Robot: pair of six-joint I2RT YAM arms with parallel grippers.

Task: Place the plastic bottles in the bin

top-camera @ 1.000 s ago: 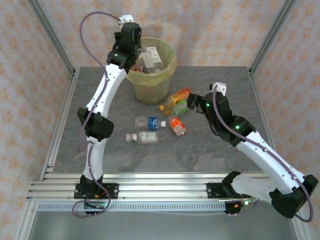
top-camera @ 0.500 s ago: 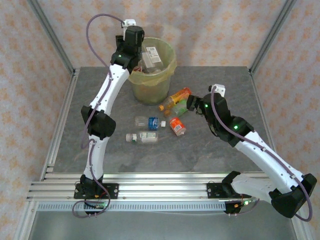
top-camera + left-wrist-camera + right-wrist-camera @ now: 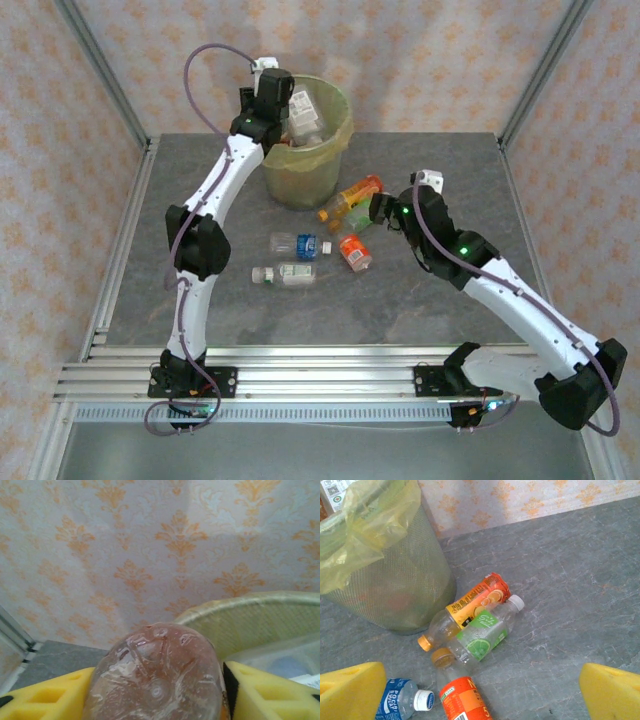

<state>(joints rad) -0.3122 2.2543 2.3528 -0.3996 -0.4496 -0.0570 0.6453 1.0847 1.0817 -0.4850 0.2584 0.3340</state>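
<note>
My left gripper (image 3: 283,103) is shut on a clear plastic bottle (image 3: 157,675), held at the left rim of the pale yellow-green bin (image 3: 305,160). The bottle's base faces the left wrist camera, with the bin's rim (image 3: 260,602) behind it. My right gripper (image 3: 482,700) is open above the table. Below it lie an orange-label bottle (image 3: 470,602), a green-label bottle (image 3: 482,632), a red-orange bottle (image 3: 465,700) and a blue-label bottle (image 3: 400,702). A fifth bottle (image 3: 285,274) with a pale label lies nearer the front. Several bottles lie inside the bin.
The bin's yellowish bag (image 3: 365,535) folds over its mesh wall. Metal frame posts (image 3: 100,70) stand at the table's back corners, and patterned walls close in the rear. Bare grey tabletop (image 3: 440,170) stretches to the right of the bottles.
My left arm has carried its bottle slightly right, at the bin's rim. My right gripper has edged slightly left toward the bottles by the bin.
</note>
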